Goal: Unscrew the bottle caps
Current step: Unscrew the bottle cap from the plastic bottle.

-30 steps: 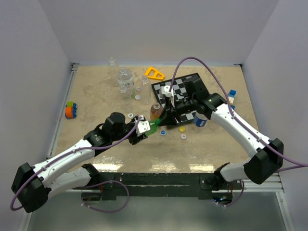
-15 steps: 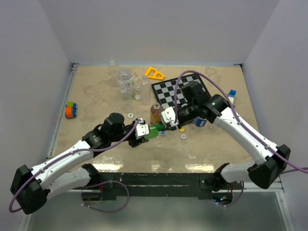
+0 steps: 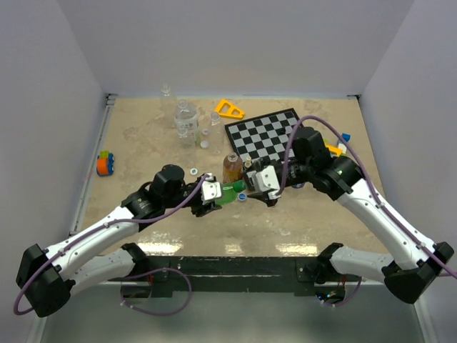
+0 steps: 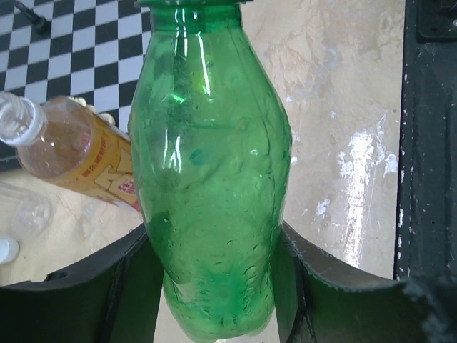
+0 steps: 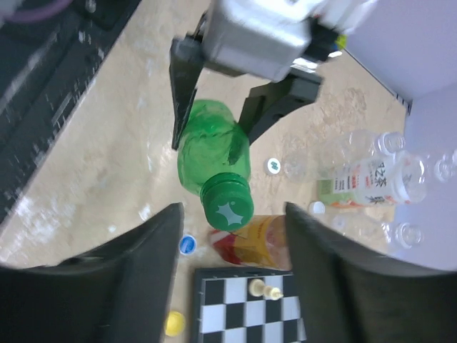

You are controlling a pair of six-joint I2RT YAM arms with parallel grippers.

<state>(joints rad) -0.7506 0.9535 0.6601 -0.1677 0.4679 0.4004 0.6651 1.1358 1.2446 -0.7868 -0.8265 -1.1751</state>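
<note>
Left gripper [image 3: 212,193] reaching in low from the left, jaws clamped on green bottle [image 3: 227,193] held sideways, above the middle of table. Right gripper [image 3: 251,186] opposite, jaws apart, facing green cap [image 5: 227,209] without gripping. Amber bottle [image 3: 230,166] just behind, chessboard [image 3: 268,132] beyond, blue cap [image 5: 187,244] alongside.

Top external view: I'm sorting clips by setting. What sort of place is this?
Probably a robot test cell in a lab, not a home: plain white walls box in a beige tabletop, with odd practice props such as a chessboard and green bottle.
</note>
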